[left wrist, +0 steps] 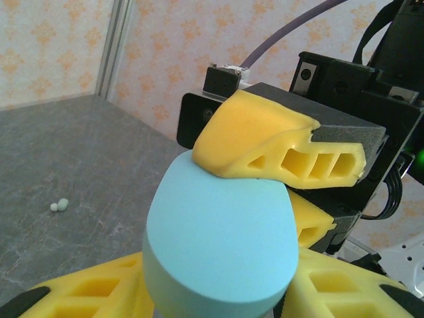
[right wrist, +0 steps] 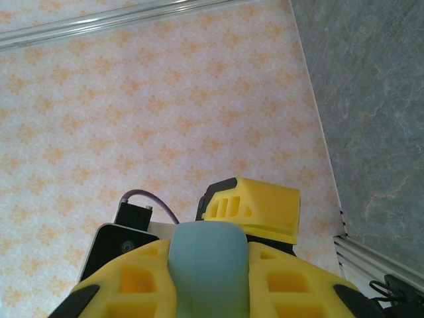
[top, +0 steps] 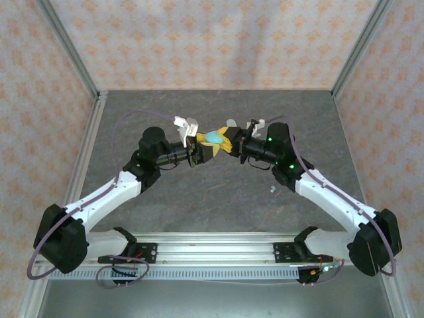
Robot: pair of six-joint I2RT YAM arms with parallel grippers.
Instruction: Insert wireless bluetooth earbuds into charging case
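Case (top: 213, 138) hangs above the table's (top: 199, 192) far middle, pinched in my right claw (right wrist: 205, 281), my left claw (left wrist: 212, 295) flanking its other end, clamped or not I can't tell; it looks light, hard and slick, so I'd grip the broad faces; two whitish-green earbuds lie toward the right edge.

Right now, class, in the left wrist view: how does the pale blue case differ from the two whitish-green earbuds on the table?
Size: the pale blue case is far bigger than the whitish-green earbuds. Colour: the case is pale blue, the earbuds whitish-green. Pose: the case is held in the air between yellow fingers; the earbuds lie loose on the grey table. Both look rounded.
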